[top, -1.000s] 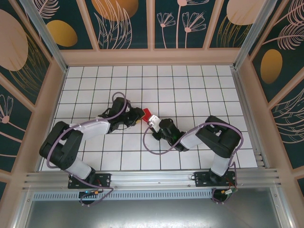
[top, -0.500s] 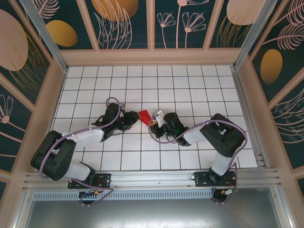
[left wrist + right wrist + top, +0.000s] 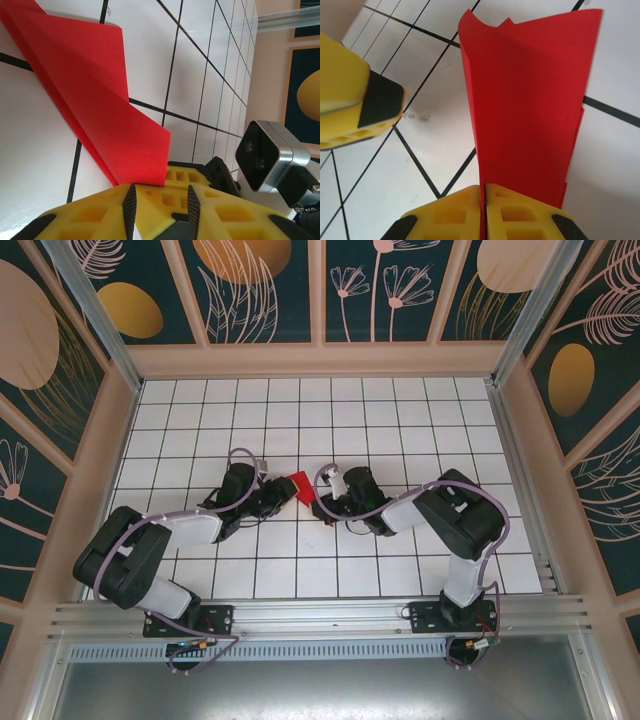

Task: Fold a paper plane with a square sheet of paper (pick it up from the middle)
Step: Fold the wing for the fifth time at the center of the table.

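The square sheet of paper [image 3: 299,486] is bright red and folded into a narrow, creased, pointed shape; it stands on edge over the middle of the table. My right gripper [image 3: 483,187] is shut on its lower folded edge, and the paper [image 3: 530,100] rises straight up from between the yellow fingers. My left gripper [image 3: 160,192] faces it from the other side with its jaws apart. The paper's corner [image 3: 145,160] ends right at the left fingertips, not pinched by the pads. From above, the left gripper [image 3: 281,496] and the right gripper [image 3: 318,503] meet at the paper.
The white grid-tiled table [image 3: 400,420] is walled by a beige rim [image 3: 320,360] at the back and sides. The right wrist's camera housing [image 3: 265,155] sits close behind the left fingers. A left finger [image 3: 350,100] shows at the left of the right wrist view.
The right gripper has turned and carried the red paper slightly left. The left gripper has drawn in beside it and its jaws have narrowed a little.
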### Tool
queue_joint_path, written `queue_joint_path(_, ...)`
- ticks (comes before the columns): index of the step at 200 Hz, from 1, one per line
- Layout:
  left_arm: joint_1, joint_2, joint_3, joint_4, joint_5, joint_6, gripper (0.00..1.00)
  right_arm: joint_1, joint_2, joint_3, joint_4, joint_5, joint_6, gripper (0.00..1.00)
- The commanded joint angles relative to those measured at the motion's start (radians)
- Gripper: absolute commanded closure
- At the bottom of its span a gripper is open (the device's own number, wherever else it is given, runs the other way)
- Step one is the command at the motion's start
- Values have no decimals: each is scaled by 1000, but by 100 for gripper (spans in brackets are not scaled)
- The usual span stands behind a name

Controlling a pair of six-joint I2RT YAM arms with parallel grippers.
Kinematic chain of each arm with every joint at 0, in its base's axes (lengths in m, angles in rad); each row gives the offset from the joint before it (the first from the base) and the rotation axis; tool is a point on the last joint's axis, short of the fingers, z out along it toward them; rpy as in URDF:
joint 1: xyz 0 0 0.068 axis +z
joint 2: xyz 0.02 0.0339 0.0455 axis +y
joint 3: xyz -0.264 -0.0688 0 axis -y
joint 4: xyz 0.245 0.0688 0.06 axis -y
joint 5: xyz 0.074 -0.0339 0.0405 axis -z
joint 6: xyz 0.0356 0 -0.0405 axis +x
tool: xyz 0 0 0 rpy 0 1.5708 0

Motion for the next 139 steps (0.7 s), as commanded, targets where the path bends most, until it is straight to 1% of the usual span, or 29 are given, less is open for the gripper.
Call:
queue_joint_path(1,-8,32,-4,76,33,-7,65,-7,26,26,-14,-48,83,92)
queue_joint_path(75,-15,90,6,129,54,-9,68,-41,47,26,-11,-84,209,94)
queue_joint_path(139,-25,150,38,156,76,-4,70,-70,61,9,48,-143,310,97)
